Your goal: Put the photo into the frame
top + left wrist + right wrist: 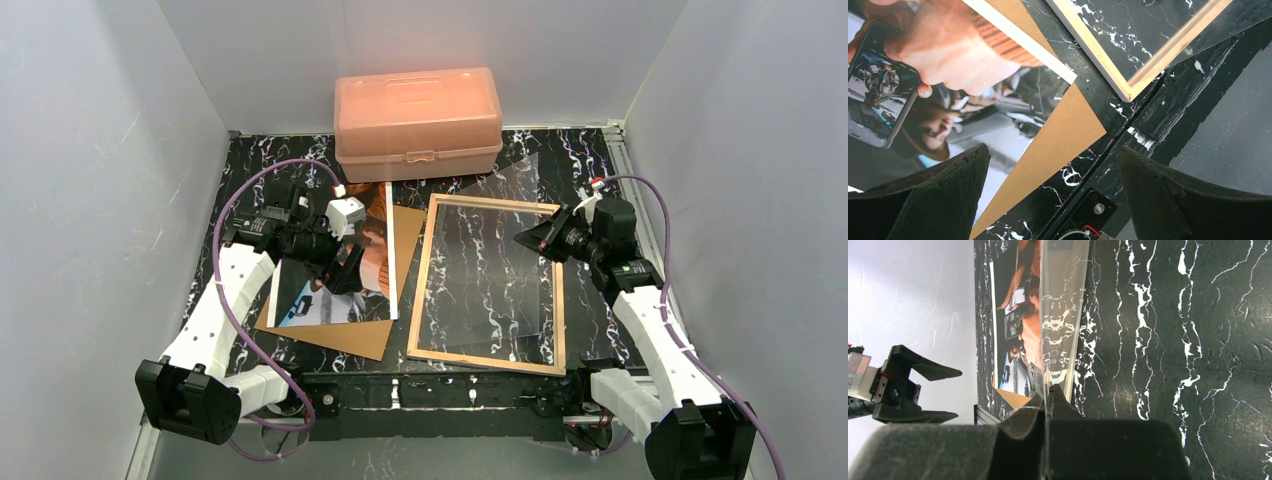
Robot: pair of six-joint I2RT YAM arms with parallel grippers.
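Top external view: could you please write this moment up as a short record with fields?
photo: face up on brown backing board, left of frame
frame: lying flat, tan side up, no photo inside
left claw: open, above photo
right claw: shut on clear sheet at its edge
orange box: closed, at the back

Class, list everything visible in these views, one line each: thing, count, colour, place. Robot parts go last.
photo: one, white-bordered, reddish-brown and blue, left, lying on the backing board.
backing board: one, brown, under the photo, left of the frame.
frame: one, tan wood, flat at centre-right.
clear sheet: one, transparent, over the frame, edge pinched by the right gripper.
box: one, orange, back centre.
table: one, black with white veins, under everything.
left gripper: one, black, open, above the photo.
right gripper: one, black, shut on the clear sheet.
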